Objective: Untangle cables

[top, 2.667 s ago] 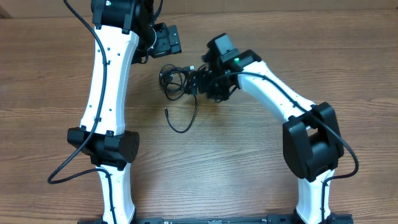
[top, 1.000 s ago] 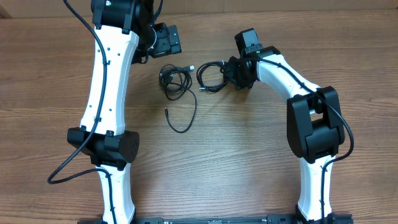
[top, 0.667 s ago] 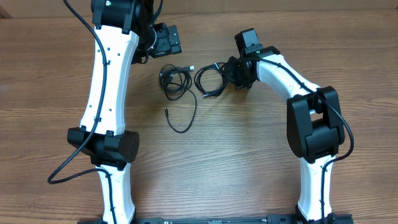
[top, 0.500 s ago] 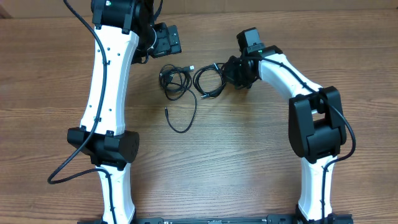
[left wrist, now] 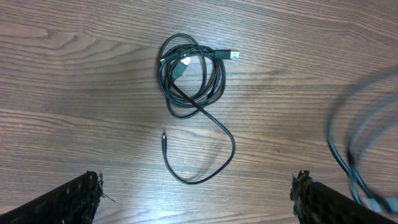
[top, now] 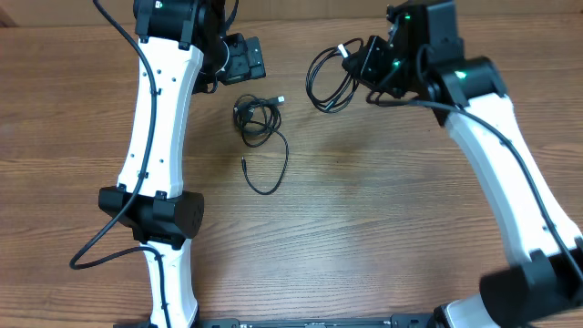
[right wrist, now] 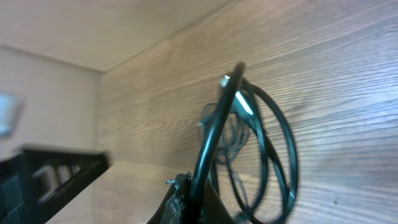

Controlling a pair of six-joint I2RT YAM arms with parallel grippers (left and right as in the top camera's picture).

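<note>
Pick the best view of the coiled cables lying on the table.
Left wrist: the coiled cables sit mid-frame, sharp, plug and loose tail both clear. Overhead shows them whole but small. Right wrist is filled by the other cable held in the right gripper; the table ones are at most a blur behind.

The bench (top: 383, 228) is a brown wood-grain top with the grain running side to side. Two thin black cables lie flat on it, wound into a loose coil with a silver plug (left wrist: 231, 56) poking out. A single tail (left wrist: 233, 146) curls away from the coil in an open hook.
</note>
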